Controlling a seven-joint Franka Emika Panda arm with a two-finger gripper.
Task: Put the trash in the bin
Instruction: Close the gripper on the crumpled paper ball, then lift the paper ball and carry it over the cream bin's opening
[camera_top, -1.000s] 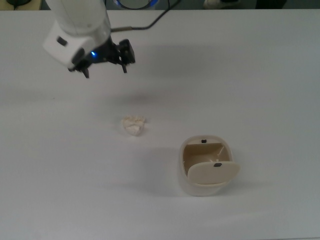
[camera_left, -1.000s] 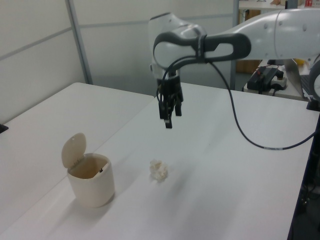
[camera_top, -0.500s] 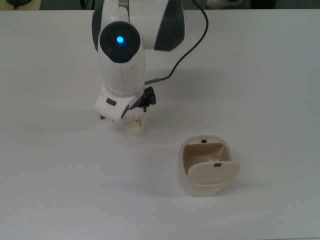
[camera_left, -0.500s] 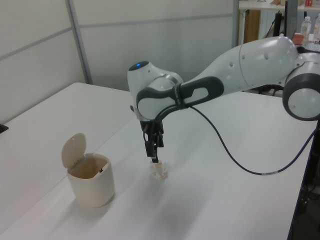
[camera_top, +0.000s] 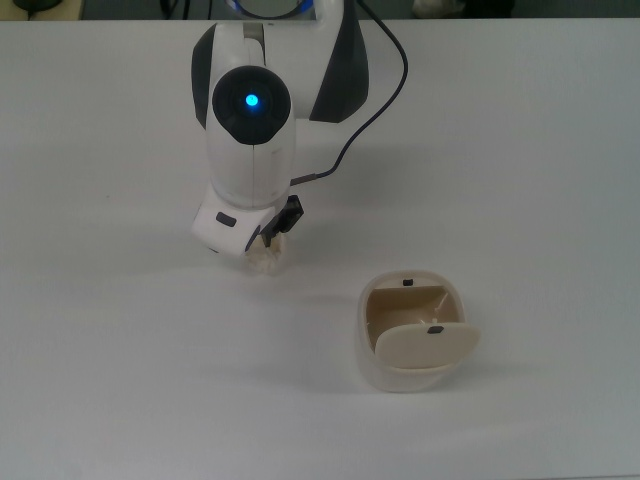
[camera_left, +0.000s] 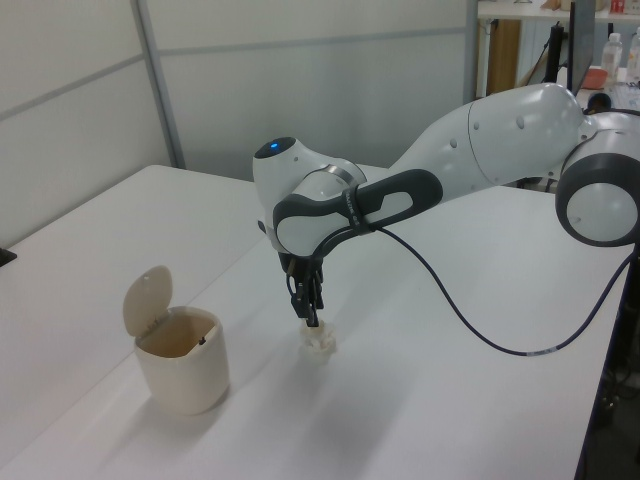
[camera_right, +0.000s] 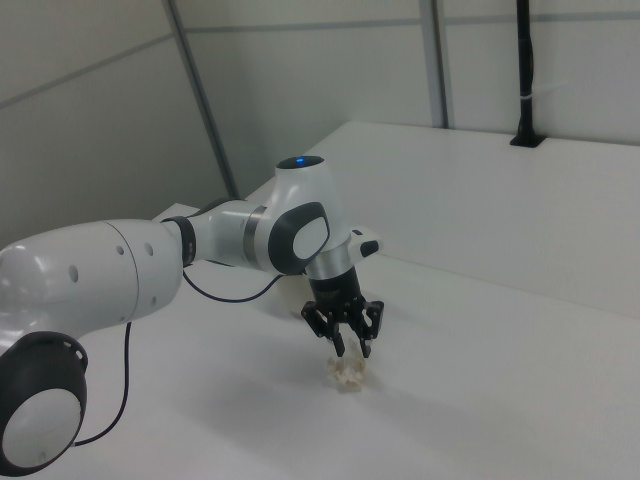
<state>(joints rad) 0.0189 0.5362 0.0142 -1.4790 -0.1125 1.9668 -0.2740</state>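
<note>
The trash (camera_top: 265, 263) is a small off-white crumpled wad on the white table, half hidden under the arm in the top view. It shows fully in the left view (camera_left: 319, 343) and the right view (camera_right: 349, 376). My gripper (camera_right: 352, 349) points straight down just above it, open, with a black finger to each side of the wad's top (camera_left: 311, 319). The bin (camera_top: 366, 345) is a cream container to the top view's lower right of the trash, its flap lid (camera_top: 427, 345) swung open. In the left view the bin (camera_left: 185, 375) stands left of the trash. The right view shows only part of the bin, behind the gripper.
A black cable (camera_top: 372, 100) loops from the arm over the table behind the wrist. The white arm (camera_left: 480, 150) reaches in from the left view's right. Grey wall panels (camera_left: 90, 120) stand behind the table.
The arm swung from high at the top view's upper left to over the trash, and in the last half second the gripper sank a little closer to it. Bin and trash have not moved.
</note>
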